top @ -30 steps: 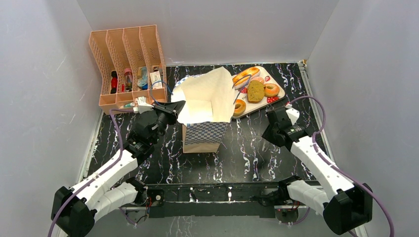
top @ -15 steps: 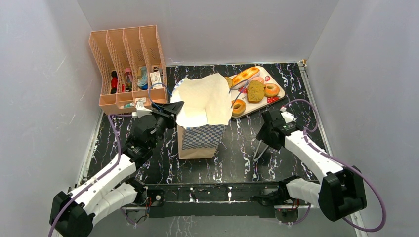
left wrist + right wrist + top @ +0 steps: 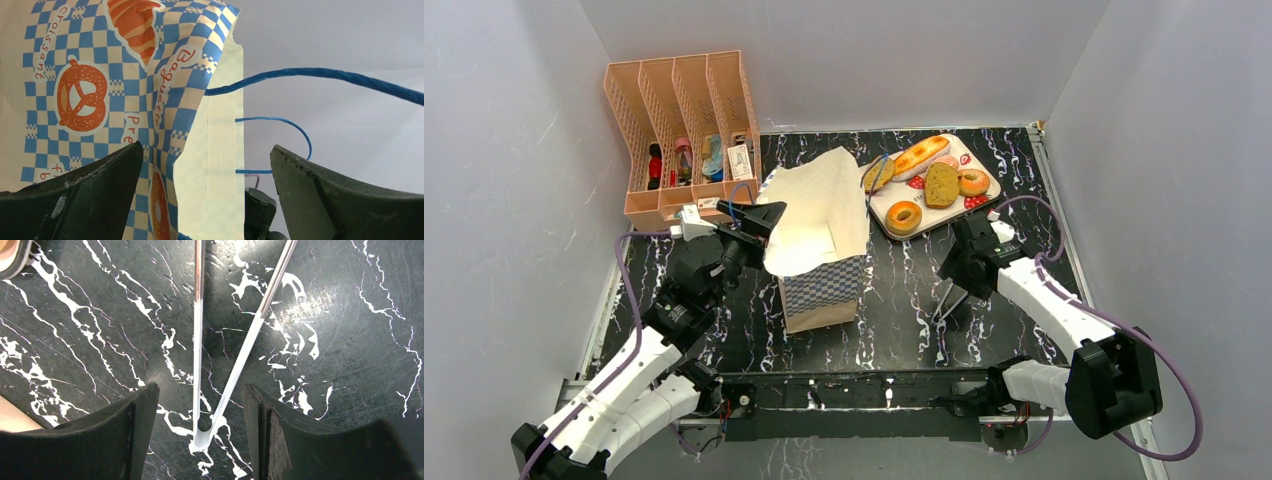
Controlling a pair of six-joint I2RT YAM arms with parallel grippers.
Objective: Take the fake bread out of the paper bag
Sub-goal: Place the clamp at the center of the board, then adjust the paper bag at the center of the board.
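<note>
The paper bag [image 3: 822, 290] stands left of centre, leaning, its white inside facing up and its blue cord handle [image 3: 320, 75] hanging loose. Several pieces of fake bread lie on the tray: a long glazed loaf [image 3: 921, 155], a brown slice [image 3: 941, 184] and a ring [image 3: 904, 216]. My left gripper [image 3: 759, 215] is open at the bag's upper left edge. In the left wrist view the checkered wall [image 3: 100, 90] lies ahead of the open left gripper [image 3: 206, 147], untouched. My right gripper [image 3: 201, 387] is open just above the metal tongs [image 3: 200, 365] lying on the table.
A peach file rack [image 3: 684, 110] with small items stands at the back left. The white tray [image 3: 989, 200] sits at the back right, close behind the right gripper [image 3: 952, 282]. The tongs [image 3: 944, 305] lie right of the bag. Grey walls enclose the dark marble table [image 3: 894, 310].
The left gripper has opened and let go of the bag's rim; the bag has slid left and toward me. The right gripper has come down, opened and left the tongs on the table.
</note>
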